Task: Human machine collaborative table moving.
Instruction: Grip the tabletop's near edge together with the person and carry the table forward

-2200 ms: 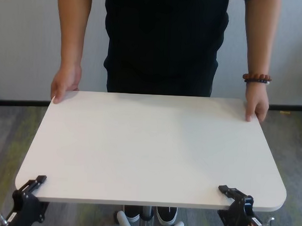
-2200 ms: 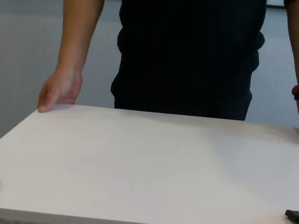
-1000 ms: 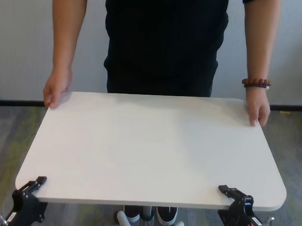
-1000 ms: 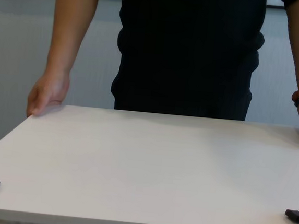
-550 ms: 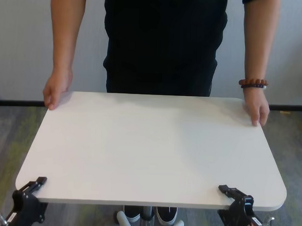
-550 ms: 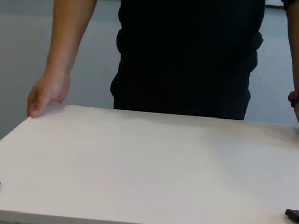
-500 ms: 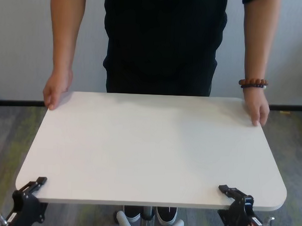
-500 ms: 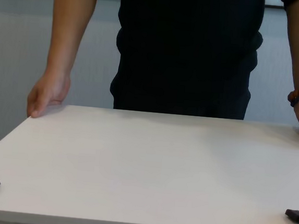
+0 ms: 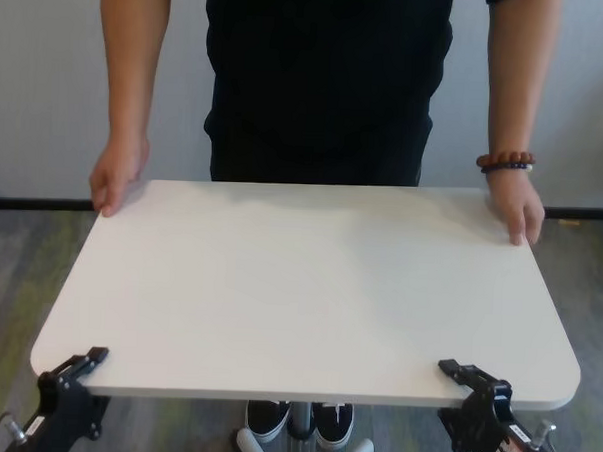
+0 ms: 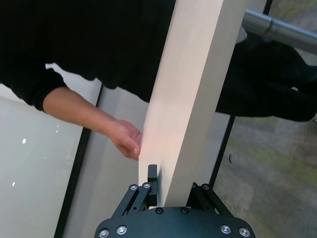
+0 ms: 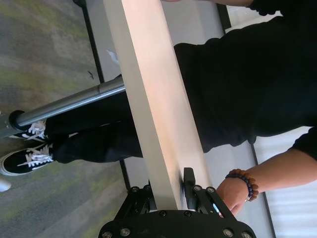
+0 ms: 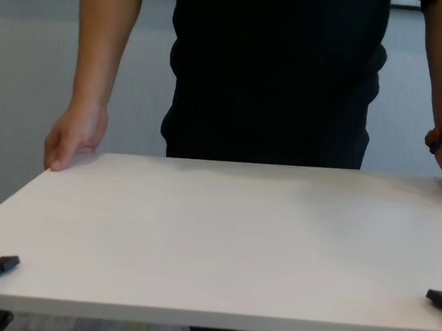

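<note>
My left gripper (image 9: pixel 87 361) is clamped on the near left corner of the table (image 9: pixel 309 286); my right gripper (image 9: pixel 462 374) is clamped on the near right corner, each with a finger above and below the thin edge; the white top lies level before me on its silver pole (image 11: pixel 69 103); opposite, the human (image 9: pixel 328 77) rests both hands on the far corners, beaded bracelet (image 9: pixel 505 161) on one wrist.
</note>
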